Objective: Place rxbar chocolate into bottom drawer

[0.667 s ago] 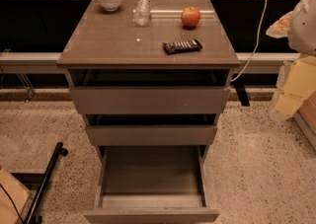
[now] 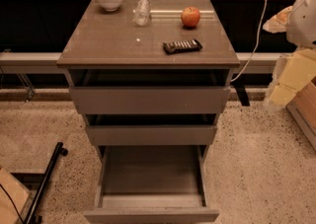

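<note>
Gripper (image 2: 282, 92) hovers far right (rxbar chocolate (image 2: 182, 46) atop cabinet (image 2: 113, 40)).

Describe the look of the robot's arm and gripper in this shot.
The arm shows at the right edge as a smooth, rounded white shell. Below it the gripper, right of the cabinet, is made of blocky, pale cream-yellow segments. No markings or cables of their own show.

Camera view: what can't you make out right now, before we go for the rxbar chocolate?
- Gripper, at the right edge of the camera view: cut off by the frame.
- Rxbar chocolate lettering: too small to read.
- Bottom drawer front: cut by the lower edge.
- Top drawer and middle drawer insides: dark, under overhangs.
</note>
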Controlling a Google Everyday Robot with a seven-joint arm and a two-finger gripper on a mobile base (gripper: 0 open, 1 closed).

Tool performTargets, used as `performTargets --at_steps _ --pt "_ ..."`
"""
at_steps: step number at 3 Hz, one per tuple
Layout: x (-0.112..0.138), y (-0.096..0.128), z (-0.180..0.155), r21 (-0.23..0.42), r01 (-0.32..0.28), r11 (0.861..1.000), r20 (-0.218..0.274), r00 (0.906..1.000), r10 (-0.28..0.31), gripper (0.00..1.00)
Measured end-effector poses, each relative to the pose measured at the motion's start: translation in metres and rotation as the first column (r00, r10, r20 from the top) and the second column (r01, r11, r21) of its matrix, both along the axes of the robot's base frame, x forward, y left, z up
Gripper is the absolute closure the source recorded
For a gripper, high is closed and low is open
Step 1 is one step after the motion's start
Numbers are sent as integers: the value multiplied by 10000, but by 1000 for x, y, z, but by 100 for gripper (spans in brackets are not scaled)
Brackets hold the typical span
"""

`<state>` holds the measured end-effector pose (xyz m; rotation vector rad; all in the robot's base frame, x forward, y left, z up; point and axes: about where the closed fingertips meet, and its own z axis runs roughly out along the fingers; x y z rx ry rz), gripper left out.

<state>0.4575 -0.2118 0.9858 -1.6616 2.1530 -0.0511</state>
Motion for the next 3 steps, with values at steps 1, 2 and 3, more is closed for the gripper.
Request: performTargets --at_steps 1,2,3 --pt "0 0 0 4 2 10000 2 10000 -2 0" --pt "3 4 -5 739 333 9967 272 9990 -353 0" --pt "29 7 -19 2369 767 9685 664 9933 -949 0"
